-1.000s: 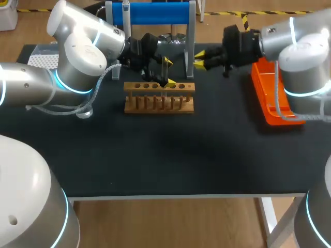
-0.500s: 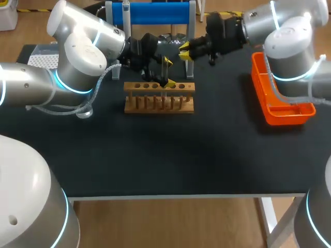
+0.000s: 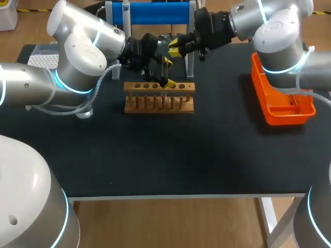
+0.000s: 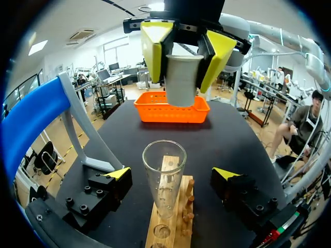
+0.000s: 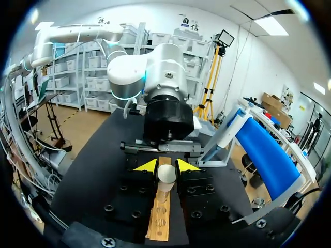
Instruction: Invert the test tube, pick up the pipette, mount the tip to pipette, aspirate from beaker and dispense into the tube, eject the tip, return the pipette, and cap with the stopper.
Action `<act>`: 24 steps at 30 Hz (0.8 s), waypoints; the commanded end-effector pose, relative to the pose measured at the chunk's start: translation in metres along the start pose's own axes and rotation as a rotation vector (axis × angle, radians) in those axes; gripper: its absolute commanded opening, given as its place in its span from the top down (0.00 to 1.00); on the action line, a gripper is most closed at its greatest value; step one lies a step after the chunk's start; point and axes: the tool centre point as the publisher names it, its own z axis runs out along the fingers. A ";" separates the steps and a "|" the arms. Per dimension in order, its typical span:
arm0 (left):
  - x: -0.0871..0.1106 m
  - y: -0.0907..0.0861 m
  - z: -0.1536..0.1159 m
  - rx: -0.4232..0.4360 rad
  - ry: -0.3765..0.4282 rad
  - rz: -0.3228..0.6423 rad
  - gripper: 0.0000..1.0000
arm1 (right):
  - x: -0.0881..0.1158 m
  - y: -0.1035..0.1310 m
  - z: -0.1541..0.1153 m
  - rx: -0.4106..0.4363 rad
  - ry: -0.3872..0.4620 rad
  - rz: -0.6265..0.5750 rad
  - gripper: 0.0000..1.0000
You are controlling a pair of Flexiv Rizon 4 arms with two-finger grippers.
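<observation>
- The right hand was clamped on the pale stopper, holding it above the wooden rack.
- The left hand had its fingers apart, one on each side of the glass test tube, and neither touched it.
- The test tube stood upright in the rack, mouth up, near the stopper.
- An orange tray lay on the dark surface, well apart from the rack.

I read the clear test tube as glossy glass, the pale stopper as dull, the peg rack as bare matt wood; at its 3 o'clock, a shiny orange plastic bin.
</observation>
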 end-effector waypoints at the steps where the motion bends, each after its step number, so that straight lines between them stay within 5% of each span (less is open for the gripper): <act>1: -0.002 0.000 0.001 -0.002 0.004 0.000 0.00 | -0.006 0.002 0.006 0.001 0.013 -0.001 1.00; 24: -0.002 0.000 0.001 -0.002 0.004 0.000 0.00 | -0.006 0.000 0.023 0.002 0.037 -0.003 1.00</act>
